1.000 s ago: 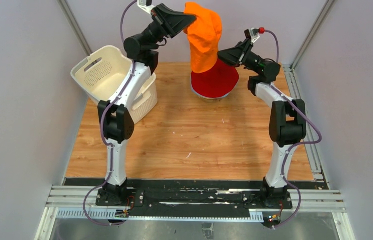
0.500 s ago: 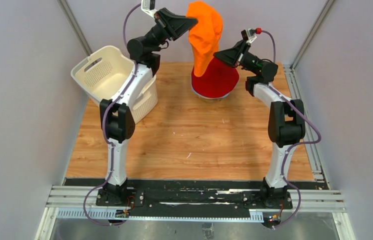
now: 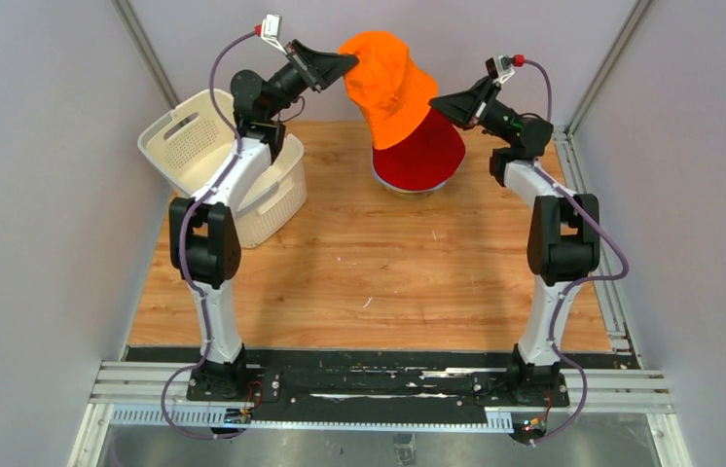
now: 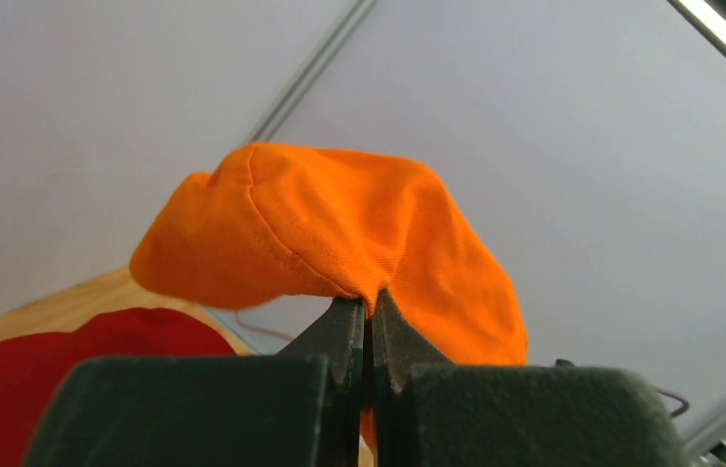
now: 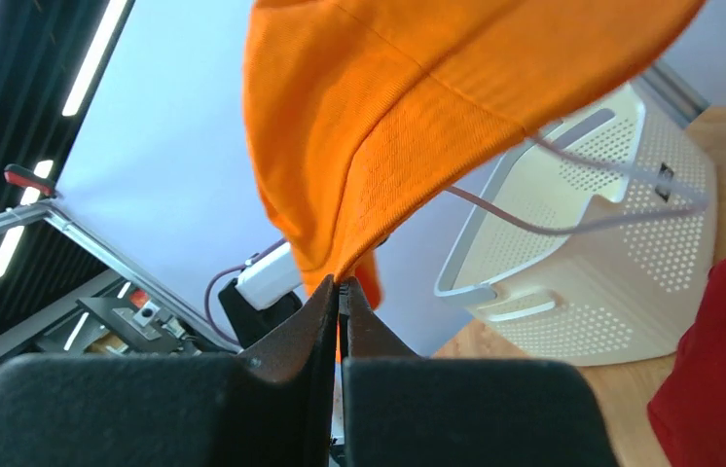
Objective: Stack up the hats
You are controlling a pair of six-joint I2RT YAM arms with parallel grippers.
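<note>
Orange cloth is hanging stretched between both raised arms at the far end of the table point(image 3: 369, 263). The left gripper point(image 3: 347, 64) is clamping tight on the crown and the right gripper point(image 3: 438, 100) on the brim edge of the orange hat point(image 3: 388, 83). It is hovering over the red hat point(image 3: 422, 156) near the back edge. A white basket point(image 3: 194, 136) is crowding the left arm, and bare wood is lying open in front. Whatever the red hat is covering is hidden.

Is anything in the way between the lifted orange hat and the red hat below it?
Nothing visible. The orange hat hangs stretched between the left pincer and right pincer, both shut on it, just above the red hat.
</note>
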